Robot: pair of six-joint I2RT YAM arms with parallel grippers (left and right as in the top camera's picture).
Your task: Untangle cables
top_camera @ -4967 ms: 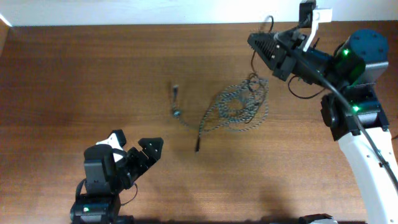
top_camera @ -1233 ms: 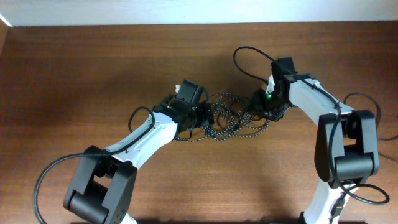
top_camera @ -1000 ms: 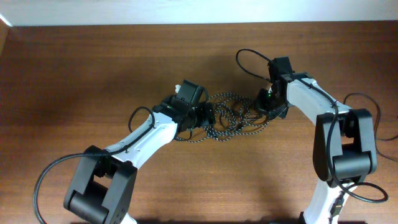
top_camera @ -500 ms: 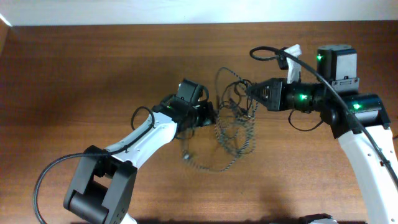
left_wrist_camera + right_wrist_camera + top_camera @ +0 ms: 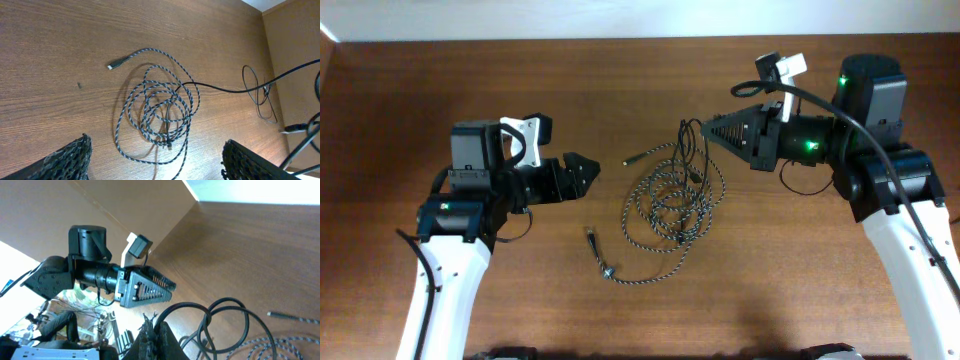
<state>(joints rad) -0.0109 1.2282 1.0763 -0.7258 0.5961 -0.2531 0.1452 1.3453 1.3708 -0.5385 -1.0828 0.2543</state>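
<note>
The speckled braided cable (image 5: 672, 196) lies in a loose coil on the table's middle, one plug end (image 5: 631, 158) pointing left and the other end (image 5: 590, 235) trailing to the front left. My right gripper (image 5: 713, 130) is shut on the thin plain black cable (image 5: 692, 150), which loops at its tip and hangs down into the coil. My left gripper (image 5: 578, 176) is open and empty, left of the coil and above the table. The left wrist view shows the coil (image 5: 159, 107) and black cable (image 5: 220, 89) between the open fingers (image 5: 155, 152). The right wrist view shows the shut fingers (image 5: 155, 326) with black loops (image 5: 227, 302).
Bare wooden table (image 5: 470, 90) runs around the coil. The light back wall runs along the table's far edge. Thicker black robot wires (image 5: 800, 185) hang by the right arm. The left arm (image 5: 100, 275) shows in the right wrist view, facing the right gripper.
My left gripper has let go of the cables and drawn back to the left, now open. The speckled coil has dropped flat onto the table. My right gripper still holds the black cable.
</note>
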